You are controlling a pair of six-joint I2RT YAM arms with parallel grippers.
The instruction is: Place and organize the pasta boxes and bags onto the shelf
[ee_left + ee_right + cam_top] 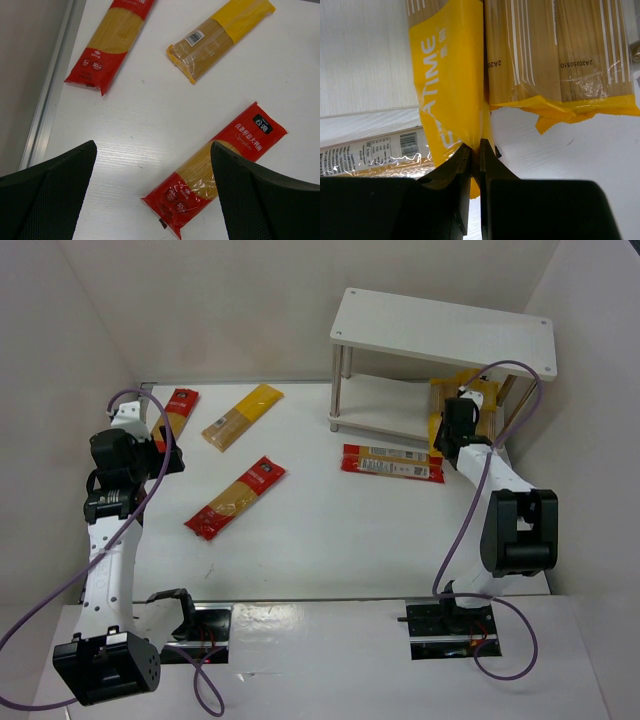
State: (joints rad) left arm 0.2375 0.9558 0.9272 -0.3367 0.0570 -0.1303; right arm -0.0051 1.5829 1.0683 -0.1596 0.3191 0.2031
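The white two-tier shelf (440,330) stands at the back right. My right gripper (462,407) is at its lower tier, shut on the end seam of a yellow pasta bag (447,75); the jaws (476,150) pinch the plastic flat. A second yellow bag (560,50) lies beside it on the lower board (365,55). A red pack (392,462) lies on the table in front of the shelf. My left gripper (154,147) hangs open over the left of the table, above a red pack (215,167). Farther back lie another red pack (112,45) and a yellow pack (220,37).
White walls close the table in on the left, back and right. A metal strip (50,95) runs along the table's left edge. The shelf's grey legs (340,390) stand near the red pack in front. A purple cable (500,370) loops from the right arm past the shelf top.
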